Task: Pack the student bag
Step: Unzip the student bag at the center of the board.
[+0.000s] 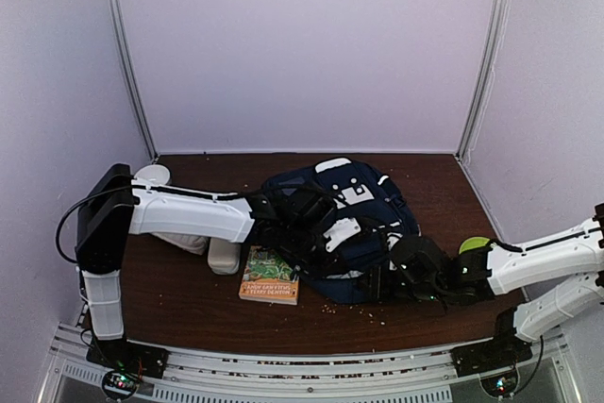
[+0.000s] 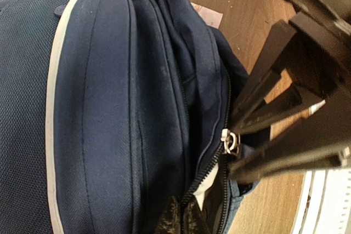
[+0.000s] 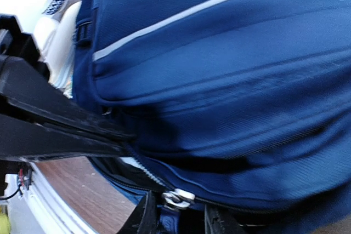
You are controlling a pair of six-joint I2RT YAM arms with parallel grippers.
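Student bag (image 1: 368,197) lies at frame centre; left gripper (image 2: 182,216) is clamped on its zipper edge, right gripper (image 3: 181,222) stands parted around the zipper pull (image 3: 178,198).

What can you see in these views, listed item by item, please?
student bag: one, navy with white stripe, centre, zip partly open.
book: one, green and orange cover, in front of the bag.
pale objects: about three, white and grey, under the left arm, unidentifiable.
green object: one, lime, beside the right arm.
crumbs: many, tan, scattered near the front edge.
table: one, dark brown.
left gripper: one, black, shut on the bag's edge by the zip.
right gripper: one, black, jaws apart around the silver zip pull.
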